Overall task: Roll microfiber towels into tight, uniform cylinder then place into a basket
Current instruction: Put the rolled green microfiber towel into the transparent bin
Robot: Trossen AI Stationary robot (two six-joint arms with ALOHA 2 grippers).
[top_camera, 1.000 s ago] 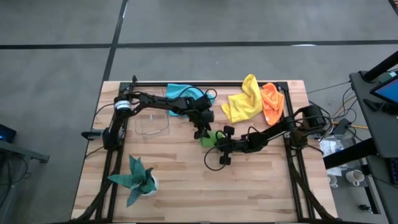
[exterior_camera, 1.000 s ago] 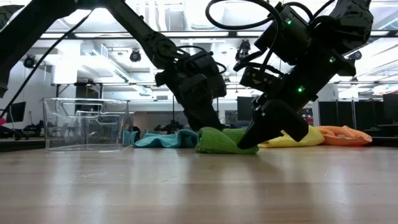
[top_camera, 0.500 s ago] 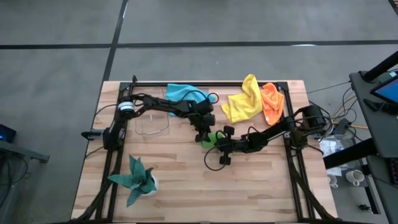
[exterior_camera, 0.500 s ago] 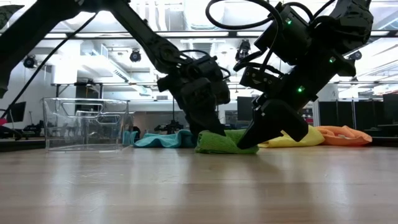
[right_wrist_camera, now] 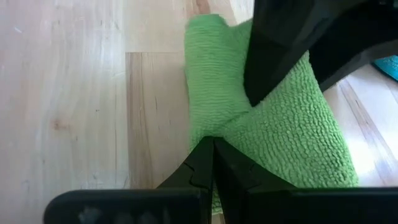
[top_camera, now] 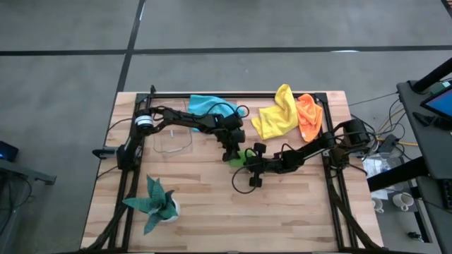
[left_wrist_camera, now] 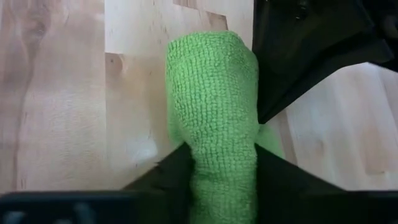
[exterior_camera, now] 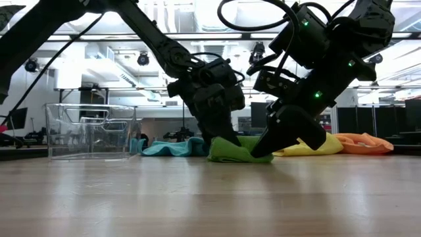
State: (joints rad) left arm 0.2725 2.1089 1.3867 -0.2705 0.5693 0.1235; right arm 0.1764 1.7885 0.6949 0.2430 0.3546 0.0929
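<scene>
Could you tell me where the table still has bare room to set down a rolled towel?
The near half of the table is bare wood, right of the potted plant. The middle is crowded: the left gripper is closing on the green towel and the shut right gripper presses on it. Blue, yellow and orange towels fill the far edge, the clear basket the left.
</scene>
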